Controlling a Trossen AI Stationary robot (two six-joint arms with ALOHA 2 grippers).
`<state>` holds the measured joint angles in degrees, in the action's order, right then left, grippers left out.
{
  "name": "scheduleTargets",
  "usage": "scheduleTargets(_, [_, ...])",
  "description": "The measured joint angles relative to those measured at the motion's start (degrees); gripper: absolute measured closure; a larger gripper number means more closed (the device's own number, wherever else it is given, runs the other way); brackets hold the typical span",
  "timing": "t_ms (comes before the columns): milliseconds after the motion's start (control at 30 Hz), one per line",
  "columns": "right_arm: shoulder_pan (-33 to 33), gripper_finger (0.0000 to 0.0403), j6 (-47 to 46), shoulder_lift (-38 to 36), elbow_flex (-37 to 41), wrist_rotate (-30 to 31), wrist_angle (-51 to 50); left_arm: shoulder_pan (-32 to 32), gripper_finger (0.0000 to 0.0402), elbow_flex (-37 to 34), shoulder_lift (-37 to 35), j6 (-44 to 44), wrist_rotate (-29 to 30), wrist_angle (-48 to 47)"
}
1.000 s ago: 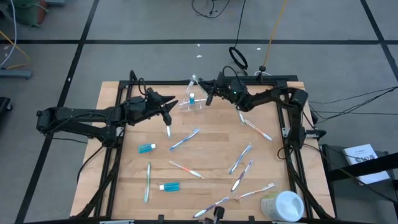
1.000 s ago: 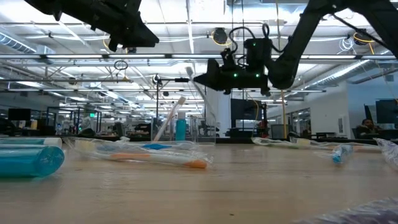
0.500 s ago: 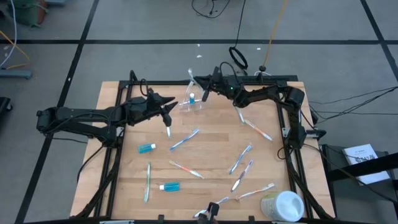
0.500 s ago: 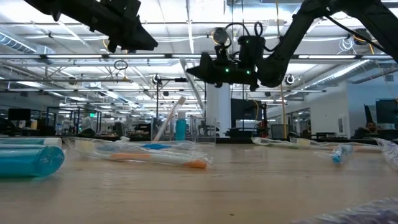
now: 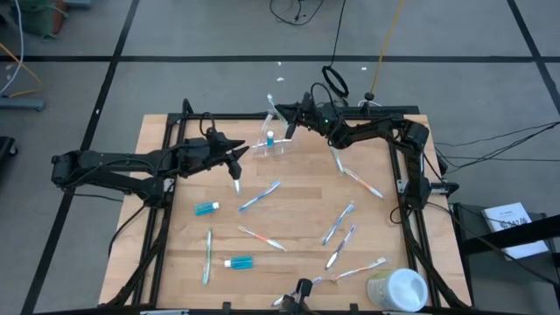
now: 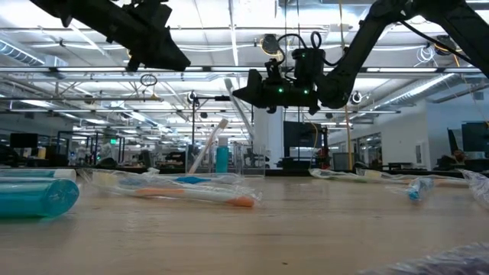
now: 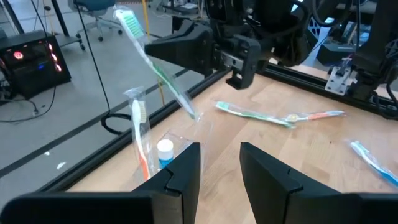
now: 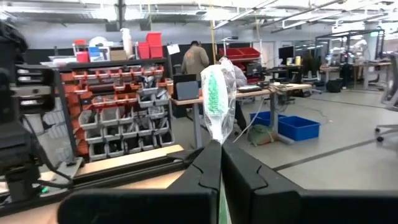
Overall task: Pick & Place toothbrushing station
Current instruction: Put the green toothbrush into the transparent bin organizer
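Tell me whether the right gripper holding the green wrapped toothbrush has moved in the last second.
Yes. The right gripper moved its green toothbrush up and back, and slightly leftward.

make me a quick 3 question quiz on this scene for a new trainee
1. True or false: the right claw is shut on a green toothbrush.
2. What already stands in the clear cup? A) a toothbrush and a blue tube B) only tubes C) nothing
3. Which claw hangs open, gripping nothing?

Key: 1 true. 2 A. 3 the left claw.
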<state>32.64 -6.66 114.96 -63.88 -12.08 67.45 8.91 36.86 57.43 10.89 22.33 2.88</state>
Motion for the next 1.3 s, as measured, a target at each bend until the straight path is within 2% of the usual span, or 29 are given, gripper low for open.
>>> scheduleTargets(200, [0.03, 0.0403, -1.73, 0.0, 0.0, -0.26, -2.0, 0.0, 0.0282, 0.0, 0.0, -0.06, 0.01, -0.2])
scheduleTargets(500, [0.91, 0.0403, -0.28, -0.28, -0.06, -3.13, -15.0, 0.02, 0.0282, 0.0, 0.0, -0.25, 0.09, -0.05])
scheduleTargets(700, [0.68, 0.0403, -0.02, -0.28, -0.09, -3.46, -16.87, 0.07, 0.0282, 0.0, 0.0, -1.74, 0.22, 0.69])
scheduleTargets(900, [0.46, 0.0403, 2.86, -0.28, -0.11, -7.64, -18.82, 0.07, 0.0282, 0.0, 0.0, -1.7, 0.22, 0.25])
scheduleTargets(967, [0.18, 0.0403, 2.96, -0.28, -0.11, -6.89, -20.79, 0.04, 0.0282, 0.0, 0.0, -1.48, 0.21, -0.23])
scheduleTargets(1133, [-0.58, 0.0403, 5.97, -0.54, -0.11, -0.68, -23.15, -0.04, 0.0282, 0.0, -0.01, 0.33, -1.69, -1.45])
scheduleTargets(1300, [-1.61, 0.0403, 10.69, -5.32, -0.15, 5.2, -34.69, -0.04, 0.0282, 0.0, 0.0, 3.52, -3.21, -4.78])
